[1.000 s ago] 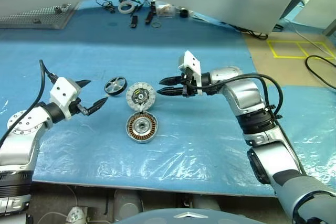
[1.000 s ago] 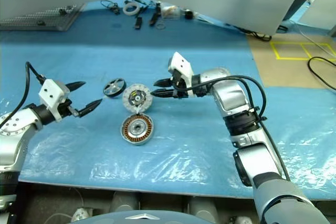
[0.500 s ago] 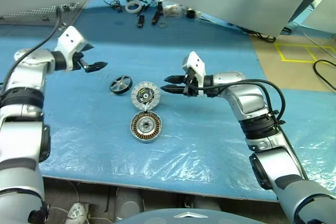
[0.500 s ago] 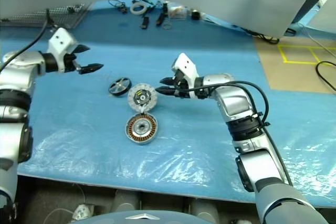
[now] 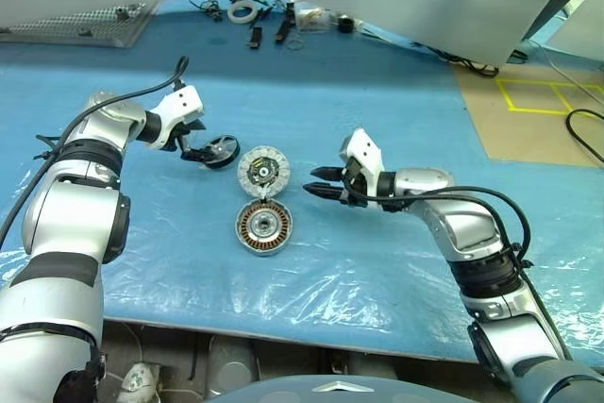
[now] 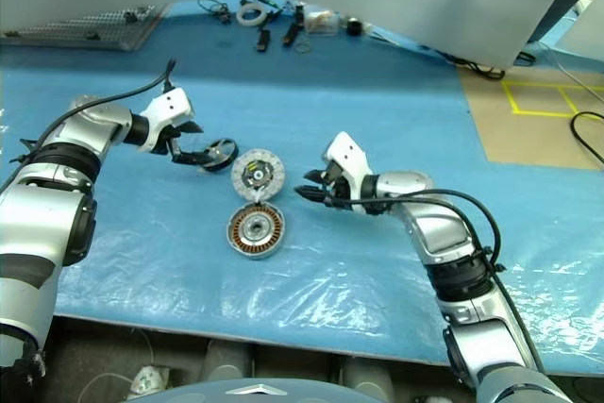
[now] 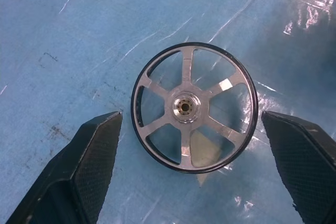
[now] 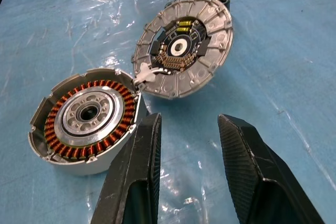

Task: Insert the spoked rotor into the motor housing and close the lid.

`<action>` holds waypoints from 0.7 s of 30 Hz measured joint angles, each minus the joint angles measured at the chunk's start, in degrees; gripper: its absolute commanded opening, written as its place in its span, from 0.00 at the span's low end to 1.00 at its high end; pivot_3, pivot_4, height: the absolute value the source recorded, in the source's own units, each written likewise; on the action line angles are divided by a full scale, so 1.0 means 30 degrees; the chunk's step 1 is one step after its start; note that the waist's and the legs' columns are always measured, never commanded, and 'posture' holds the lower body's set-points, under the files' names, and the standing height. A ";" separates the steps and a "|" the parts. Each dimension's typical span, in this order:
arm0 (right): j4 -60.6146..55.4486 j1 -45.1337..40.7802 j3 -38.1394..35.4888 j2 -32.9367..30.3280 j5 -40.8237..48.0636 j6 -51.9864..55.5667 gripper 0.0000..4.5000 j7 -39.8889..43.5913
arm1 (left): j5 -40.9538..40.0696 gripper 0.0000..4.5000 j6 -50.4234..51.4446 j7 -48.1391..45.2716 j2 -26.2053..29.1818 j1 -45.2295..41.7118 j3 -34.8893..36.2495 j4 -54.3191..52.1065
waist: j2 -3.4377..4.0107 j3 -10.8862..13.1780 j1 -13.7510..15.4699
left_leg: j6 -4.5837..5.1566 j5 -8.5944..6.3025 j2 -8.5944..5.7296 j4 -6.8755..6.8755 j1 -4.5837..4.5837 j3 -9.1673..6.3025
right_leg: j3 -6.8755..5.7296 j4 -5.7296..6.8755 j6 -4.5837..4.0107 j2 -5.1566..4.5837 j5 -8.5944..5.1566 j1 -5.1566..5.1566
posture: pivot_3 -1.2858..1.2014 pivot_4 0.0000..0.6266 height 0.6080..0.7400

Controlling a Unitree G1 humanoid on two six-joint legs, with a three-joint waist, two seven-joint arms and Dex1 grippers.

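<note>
The spoked rotor (image 7: 193, 107) lay flat on the blue plastic sheet (image 5: 377, 271), a silver wheel with a dark rim, six spokes and a small hub, and it lay below and ahead of the two black fingers of the left gripper (image 5: 200, 143), which stood spread wide above it with a gap to each fingertip, touching nothing that I could see. The left wrist view looked straight down on it, the rotor centred ahead of the open claw. Just to the right of that gripper, beyond the rotor, lay the lid (image 5: 261, 171), its inner face turned up, showing radial segments round a dark centre with a pale ring. The lid touched the motor housing (image 5: 263, 227) at one edge, where a small silver tab joined them; the housing lay nearer the robot, open, with its ring of copper-brown windings and silver hub facing up. The right gripper (image 5: 321, 183) hung low over the sheet just to the right of the lid and housing, its fingers pointing leftward at them, parted about a third of the way and holding nothing. In the right wrist view both discs lay just ahead of its fingertips, the housing off one finger and the lid a little farther on. Well beyond both claws, at the far edge of the sheet, lay a roll of tape (image 5: 243, 12) and some small dark tools (image 5: 279, 26).
</note>
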 measured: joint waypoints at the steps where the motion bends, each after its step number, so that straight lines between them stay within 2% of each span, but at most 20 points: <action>1: -0.0197 0.0160 0.0071 0.0000 0.0029 0.0076 0.40 -0.0150 | 0.0018 1.00 -0.0044 -0.0013 -0.0005 0.0000 0.0023 0.0002 | 0.0000 0.0000 -0.0004 | 0.0000 0.0000 0.0001 0.0001 0.0008 0.0000 | 0.0001 0.0005 0.0000 0.0001 0.0000 0.0006 | 0.52 0.24 1.00; 14: -0.0861 0.1112 0.0517 -0.0090 0.0078 0.0252 0.40 -0.1094 | 0.0065 1.00 -0.0276 0.0062 -0.0300 0.0456 0.0633 0.0002 | 0.0001 0.0000 0.0013 | -0.0002 -0.0001 -0.0001 -0.0007 -0.0006 -0.0002 | -0.0002 -0.0019 0.0001 0.0000 0.0000 0.0007 | 0.52 0.24 1.00; 21: -0.1215 0.1430 0.0733 -0.0556 0.0079 0.0320 0.40 -0.1186 | 0.0125 1.00 -0.0388 0.1095 -0.0792 0.1103 0.0682 0.0033 | 0.0000 0.0001 0.0041 | -0.0002 0.0000 -0.0001 -0.0005 -0.0007 -0.0009 | 0.0000 -0.0016 0.0001 0.0000 0.0000 0.0009 | 0.52 0.24 1.00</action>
